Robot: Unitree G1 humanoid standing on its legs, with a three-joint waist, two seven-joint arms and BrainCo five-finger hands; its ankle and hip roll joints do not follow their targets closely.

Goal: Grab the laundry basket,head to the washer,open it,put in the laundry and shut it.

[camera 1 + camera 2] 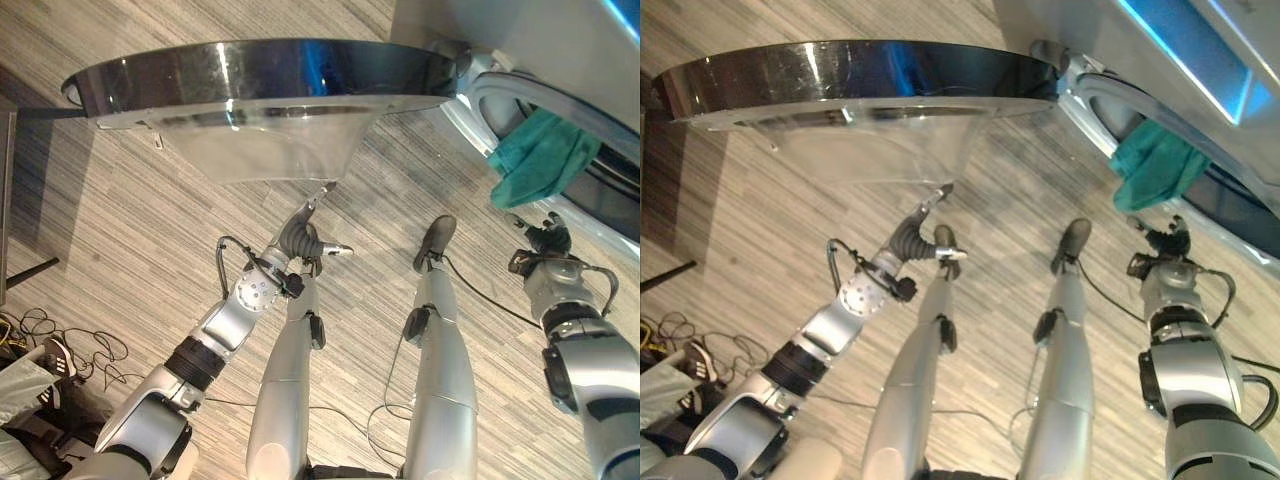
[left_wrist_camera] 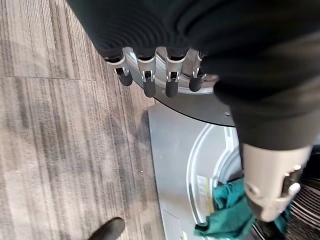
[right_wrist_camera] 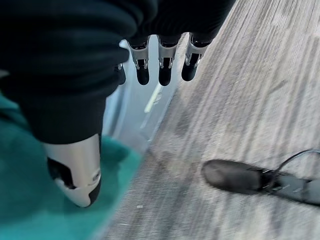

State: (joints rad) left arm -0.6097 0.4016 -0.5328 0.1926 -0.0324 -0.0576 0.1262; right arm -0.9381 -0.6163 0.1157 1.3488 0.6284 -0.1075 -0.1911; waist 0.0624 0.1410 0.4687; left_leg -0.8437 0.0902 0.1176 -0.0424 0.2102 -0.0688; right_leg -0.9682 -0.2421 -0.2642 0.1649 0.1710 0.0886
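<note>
The washer (image 1: pixel 530 30) stands at the upper right with its round door (image 1: pixel 260 72) swung wide open across the top of the view; the door has a dark rim and a clear glass bowl (image 1: pixel 262 150). A teal cloth (image 1: pixel 540 155) hangs half out of the drum opening (image 1: pixel 612 195) over the lower rim. My left hand (image 1: pixel 298 238) is just under the bowl, open, with a straight finger reaching up to its lower edge. My right hand (image 1: pixel 545 238) is open right below the hanging teal cloth (image 3: pixel 30 200), its thumb beside the fabric.
Grey wood-look floor (image 1: pixel 120 230) spreads under the door. Loose cables (image 1: pixel 70 340) and a person's shoe (image 1: pixel 58 356) lie at the lower left, beside a dark stand leg (image 1: pixel 28 272). The open door overhangs the space ahead of the left arm.
</note>
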